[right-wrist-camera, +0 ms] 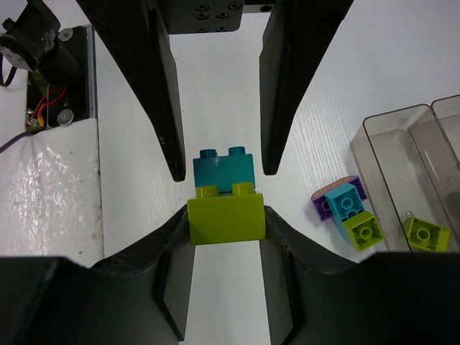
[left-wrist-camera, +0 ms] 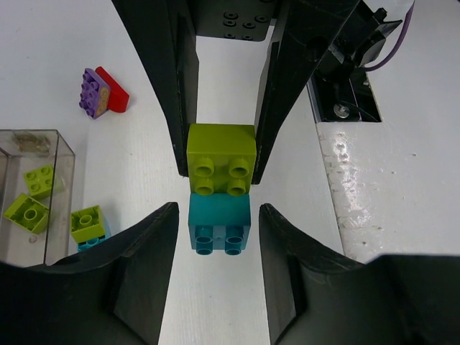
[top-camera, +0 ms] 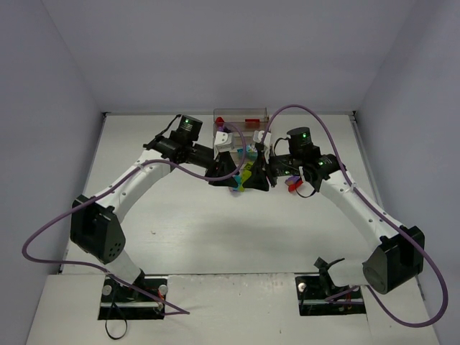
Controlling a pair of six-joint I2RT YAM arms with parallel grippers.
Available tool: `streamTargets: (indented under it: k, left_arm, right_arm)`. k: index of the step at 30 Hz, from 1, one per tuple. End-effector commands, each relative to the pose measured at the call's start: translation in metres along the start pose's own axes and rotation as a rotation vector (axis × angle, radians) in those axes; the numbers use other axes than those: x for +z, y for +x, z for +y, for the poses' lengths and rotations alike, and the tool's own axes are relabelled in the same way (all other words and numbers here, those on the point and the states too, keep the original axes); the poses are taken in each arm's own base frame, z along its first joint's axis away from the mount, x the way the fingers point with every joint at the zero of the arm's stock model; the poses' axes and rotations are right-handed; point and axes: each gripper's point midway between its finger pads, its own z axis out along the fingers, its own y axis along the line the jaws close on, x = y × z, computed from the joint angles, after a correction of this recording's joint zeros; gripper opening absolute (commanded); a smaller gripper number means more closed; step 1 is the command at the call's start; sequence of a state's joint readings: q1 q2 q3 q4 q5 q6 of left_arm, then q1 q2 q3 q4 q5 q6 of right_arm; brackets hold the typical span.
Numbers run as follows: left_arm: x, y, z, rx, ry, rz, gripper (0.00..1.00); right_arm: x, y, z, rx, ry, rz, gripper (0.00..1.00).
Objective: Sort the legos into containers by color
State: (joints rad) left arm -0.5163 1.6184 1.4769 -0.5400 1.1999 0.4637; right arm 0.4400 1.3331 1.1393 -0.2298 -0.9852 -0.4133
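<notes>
A lime green lego is plugged onto a teal lego, and the pair hangs above the table between both arms. My right gripper is shut on the lime green brick. My left gripper reaches in from the opposite side and straddles the teal brick. Its jaws stand open, with a narrow gap on each side of the brick. The clear containers stand just behind the two grippers; the nearest tray holds lime green bricks.
A purple and red stack lies on the table. A lime green and teal pair sits beside the tray. A purple, cyan and lime cluster lies next to the tray's end. The walls stand far off on both sides.
</notes>
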Motion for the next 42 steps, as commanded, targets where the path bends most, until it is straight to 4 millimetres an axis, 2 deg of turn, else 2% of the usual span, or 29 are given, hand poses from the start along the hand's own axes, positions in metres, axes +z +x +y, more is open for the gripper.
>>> streamTargets:
  k: [1, 5, 8, 14, 17, 18, 21, 28, 37, 39, 40, 42]
  left_arm:
    - [0.000, -0.012, -0.003, 0.060, 0.014, -0.022, 0.42]
    - [0.002, -0.008, -0.001, 0.051, 0.011, -0.013, 0.43]
    - [0.002, -0.006, 0.001, 0.043, 0.003, -0.007, 0.47]
    - [0.003, -0.004, 0.003, 0.040, 0.004, -0.005, 0.45]
    - [0.003, -0.002, 0.001, 0.036, 0.011, -0.002, 0.35]
    - [0.004, 0.000, 0.001, 0.045, 0.013, 0.002, 0.20]
    - [0.003, 0.001, 0.000, 0.055, 0.013, 0.006, 0.02]
    - [-0.006, 0.015, 0.011, 0.036, -0.013, 0.019, 0.00]
    - [-0.034, 0.014, 0.046, 0.013, -0.099, 0.010, 0.00]
    - [-0.034, 0.017, 0.064, -0.032, -0.158, 0.020, 0.00]
    - [-0.036, 0.012, 0.088, 0.010, -0.248, 0.020, 0.00]
    - [-0.036, 0.016, 0.117, -0.067, -0.360, 0.010, 0.00]
  right_arm:
    - [-0.008, -0.033, 0.005, -0.089, -0.003, -0.070, 0.00]
    - [-0.009, -0.034, 0.004, -0.092, 0.006, -0.070, 0.00]
    - [-0.009, -0.034, 0.004, -0.091, 0.006, -0.070, 0.00]
    - [-0.010, -0.034, 0.004, -0.092, 0.011, -0.070, 0.00]
    - [-0.009, -0.033, 0.004, -0.088, 0.010, -0.068, 0.00]
    - [-0.010, -0.033, 0.004, -0.087, 0.011, -0.069, 0.00]
    - [-0.011, -0.033, 0.004, -0.084, 0.018, -0.068, 0.00]
    - [-0.022, -0.024, -0.003, -0.057, 0.079, -0.061, 0.00]
    - [-0.046, -0.003, -0.029, -0.008, 0.288, -0.017, 0.00]
    - [-0.050, -0.001, -0.036, 0.005, 0.336, -0.007, 0.00]
    - [-0.052, 0.001, -0.039, 0.020, 0.357, -0.003, 0.00]
    - [-0.055, 0.004, -0.048, 0.039, 0.407, 0.011, 0.00]
